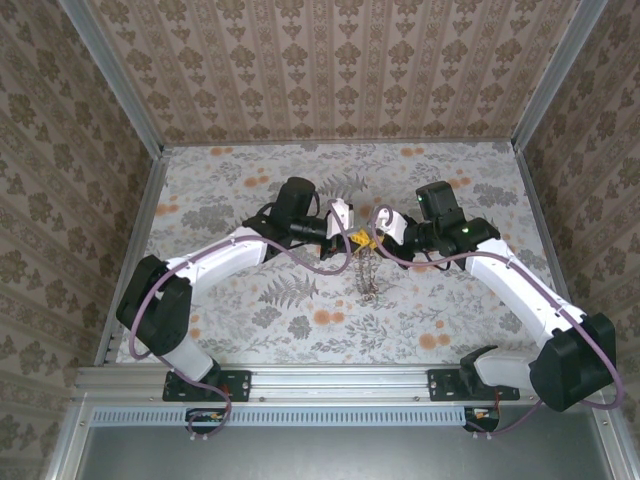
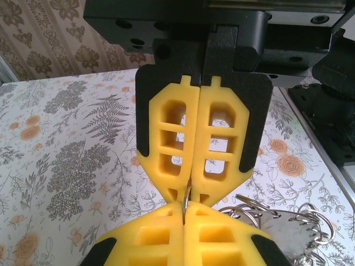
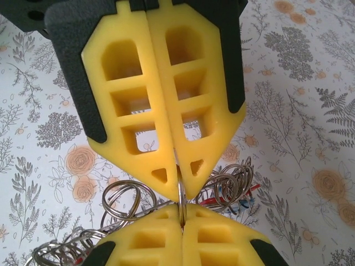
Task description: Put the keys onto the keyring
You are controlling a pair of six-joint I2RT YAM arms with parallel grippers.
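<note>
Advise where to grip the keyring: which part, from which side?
Take the keyring on its bare wire arc, clear of the bunch of keys crowding it. The wire is thin and runs edge-on between the fingers, so pinch across it with the fingertips, coming in from the side. The left tool and right tool do exactly that from opposite sides, both shut on it.

The left gripper [image 1: 352,236] and right gripper [image 1: 376,238] meet tip to tip over the middle of the flowered table [image 1: 250,320], their yellow fingers touching. From that meeting point a thin bunch of keys [image 1: 370,275] trails toward the near edge.
</note>
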